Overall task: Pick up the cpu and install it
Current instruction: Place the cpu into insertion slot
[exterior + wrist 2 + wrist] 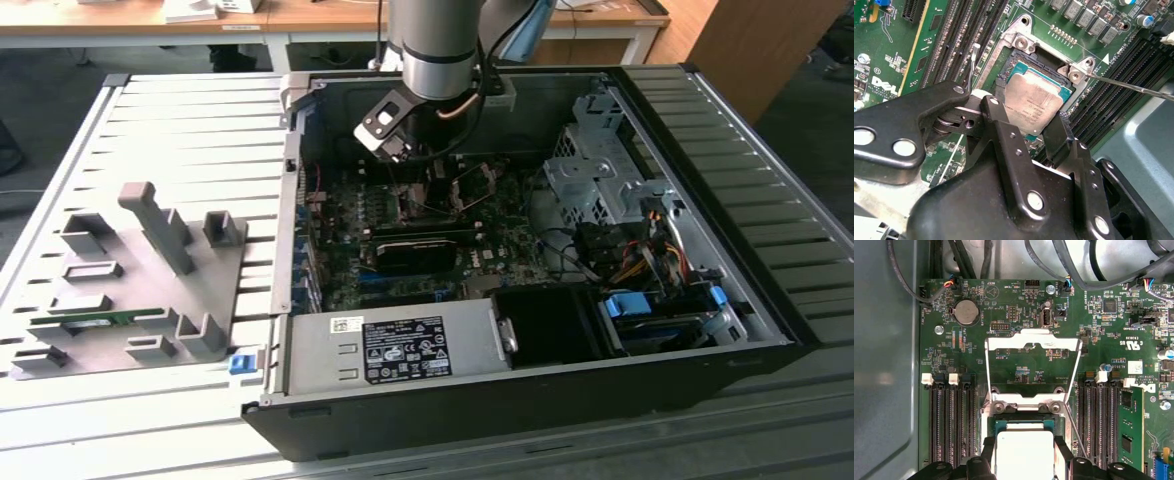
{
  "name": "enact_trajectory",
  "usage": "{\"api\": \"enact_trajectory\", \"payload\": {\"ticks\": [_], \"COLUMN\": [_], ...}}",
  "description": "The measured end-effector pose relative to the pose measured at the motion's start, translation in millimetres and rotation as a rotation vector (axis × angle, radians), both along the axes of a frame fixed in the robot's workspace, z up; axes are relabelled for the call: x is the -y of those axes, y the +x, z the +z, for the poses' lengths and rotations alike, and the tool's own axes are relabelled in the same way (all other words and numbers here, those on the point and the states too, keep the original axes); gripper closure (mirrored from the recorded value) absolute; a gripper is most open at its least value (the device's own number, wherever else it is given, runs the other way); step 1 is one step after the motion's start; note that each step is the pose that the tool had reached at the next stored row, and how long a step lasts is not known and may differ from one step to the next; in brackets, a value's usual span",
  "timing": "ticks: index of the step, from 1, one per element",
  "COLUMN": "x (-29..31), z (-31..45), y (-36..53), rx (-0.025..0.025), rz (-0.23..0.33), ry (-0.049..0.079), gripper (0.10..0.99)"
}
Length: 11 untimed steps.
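Black two-finger gripper (1024,117) is clamped on the small silvery-grey square cpu (1033,106), right over the socket.

Well right of the grey plastic fixture blocks (160,230), inside the open black computer case (534,410): fingers pinch two opposite edges, chip squared up with the metal-framed motherboard socket (1021,40) directly beneath. Can't tell if it's seated.

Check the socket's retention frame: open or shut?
Open. In the first wrist view the metal frame stands swung back on its hinge, leaving the cpu uncovered.
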<state>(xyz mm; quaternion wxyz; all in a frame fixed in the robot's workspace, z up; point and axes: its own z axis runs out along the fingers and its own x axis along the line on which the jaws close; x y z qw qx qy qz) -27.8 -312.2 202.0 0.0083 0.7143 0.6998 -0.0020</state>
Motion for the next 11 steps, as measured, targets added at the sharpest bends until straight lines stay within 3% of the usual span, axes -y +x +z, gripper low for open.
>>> {"api": "enact_trajectory", "payload": {"ticks": [11], "x": [0.0], "z": [7.0], "y": [0.0], "rx": [-0.0001], "rz": [0.0], "ry": [0.0], "gripper": [0.545]}}
